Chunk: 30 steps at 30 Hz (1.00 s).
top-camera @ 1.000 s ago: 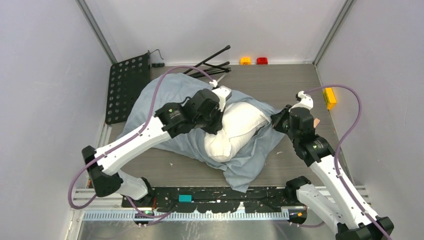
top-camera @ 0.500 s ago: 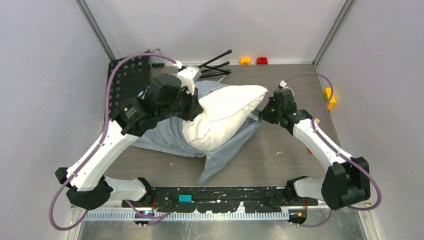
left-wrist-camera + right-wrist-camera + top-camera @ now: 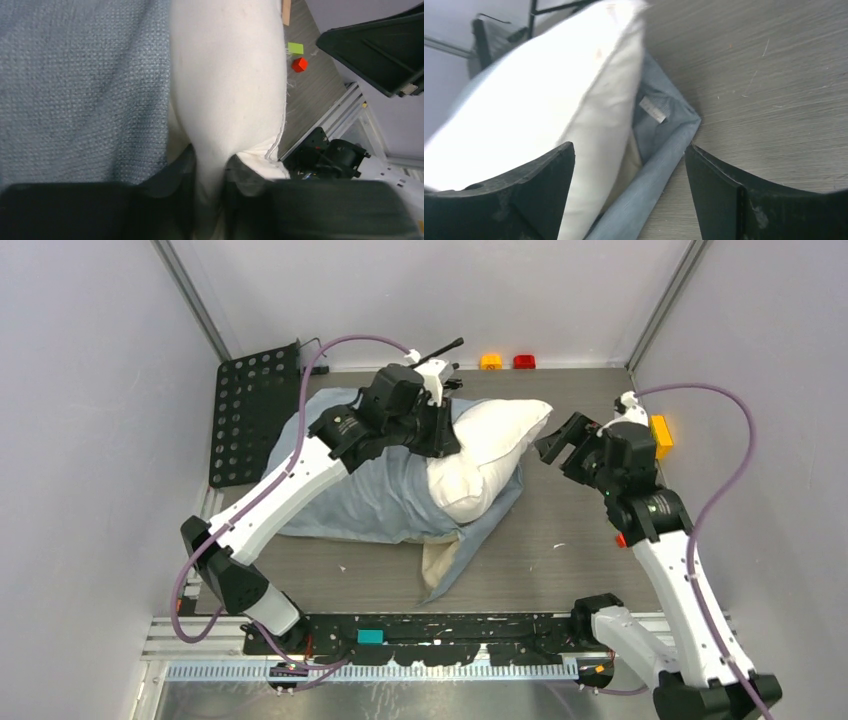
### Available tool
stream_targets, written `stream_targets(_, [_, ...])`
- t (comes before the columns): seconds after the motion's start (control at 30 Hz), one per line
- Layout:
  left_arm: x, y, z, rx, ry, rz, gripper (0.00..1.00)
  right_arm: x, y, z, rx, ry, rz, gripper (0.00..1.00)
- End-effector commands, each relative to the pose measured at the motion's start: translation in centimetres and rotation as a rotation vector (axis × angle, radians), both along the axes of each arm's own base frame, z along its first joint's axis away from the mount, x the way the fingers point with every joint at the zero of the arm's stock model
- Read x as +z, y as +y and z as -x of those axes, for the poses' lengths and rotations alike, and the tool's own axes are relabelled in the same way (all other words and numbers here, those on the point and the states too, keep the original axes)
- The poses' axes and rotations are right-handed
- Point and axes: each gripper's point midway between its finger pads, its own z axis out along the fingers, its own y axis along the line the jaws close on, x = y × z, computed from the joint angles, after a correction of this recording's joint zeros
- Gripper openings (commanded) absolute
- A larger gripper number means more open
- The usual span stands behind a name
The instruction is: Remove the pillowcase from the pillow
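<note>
— Which step is this?
— Extraction. The left fingers [image 3: 167, 177] clench a fold of the pillow [image 3: 490, 445], which lies half out of the pillowcase [image 3: 360, 495]. Next, I'd judge, the right fingers [image 3: 724, 190], spread and empty, must pin the cloth.
— And the views?
— The left wrist and top views show the pinch. Only the right wrist view shows the pillowcase's label [image 3: 652, 110].

White pillow [image 3: 490, 443] half out, blue-grey pillowcase [image 3: 368, 498] crumpled

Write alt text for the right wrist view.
The right gripper stands wide open in the foreground, its two dark fingers holding nothing. Between them, the plump white pillow lies against the blue-grey pillowcase, whose edge with a small white tag rests on the grey wood-grain table.
</note>
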Motion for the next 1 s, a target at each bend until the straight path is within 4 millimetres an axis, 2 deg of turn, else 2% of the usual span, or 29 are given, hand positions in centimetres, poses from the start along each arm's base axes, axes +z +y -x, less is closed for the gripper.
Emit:
stream_targets(0.0, [5.4, -1.6, -2.1, 0.004, -0.113, 0.203, 0.48, 1.3, 0.8, 3.4, 0.039, 0.029, -0.076, 0.87])
stream_targets(0.07, [4.7, -1.8, -1.5, -0.036, -0.091, 0.183, 0.75, 1.9, 2.8, 4.6, 0.101, 0.038, -0.206, 0.88])
stream_targets(0.1, [4.4, -1.5, -1.3, -0.040, -0.082, 0.154, 0.82, 2.0, 3.8, 4.9, 0.127, 0.045, -0.268, 0.88])
stream_targets(0.13, [3.7, -1.0, -1.2, -0.037, -0.071, 0.113, 0.84, 2.0, 4.5, 5.2, 0.141, 0.058, -0.326, 0.88])
stream_targets(0.2, [2.5, 0.3, -1.3, -0.009, -0.060, 0.025, 0.86, 1.2, 5.3, 5.4, 0.153, 0.095, -0.393, 0.88])
stream_targets(0.3, [0.7, 1.9, -1.2, 0.010, -0.034, -0.087, 0.85, -1.5, 5.3, 5.3, 0.137, 0.175, -0.383, 0.89])
stream_targets(0.4, [-0.6, 3.4, -0.7, 0.023, -0.005, -0.175, 0.82, -3.9, 4.4, 5.4, 0.103, 0.243, -0.309, 0.89])
stream_targets(0.57, [-1.3, 7.5, -0.2, 0.104, -0.068, -0.278, 0.85, -5.2, 1.7, 6.3, 0.028, 0.244, -0.163, 0.89])
stream_targets(0.67, [-1.6, 8.8, 0.5, 0.115, -0.085, -0.294, 0.87, -6.2, 0.8, 6.8, -0.005, 0.256, -0.129, 0.89])
stream_targets(0.87, [-2.8, 8.0, 1.1, 0.117, -0.027, -0.266, 0.86, -8.8, 1.8, 7.2, 0.035, 0.304, -0.157, 0.89])
stream_targets(0.97, [-3.1, 4.8, 2.1, 0.075, -0.017, -0.262, 0.85, -10.0, 2.3, 7.0, 0.051, 0.317, -0.180, 0.88])
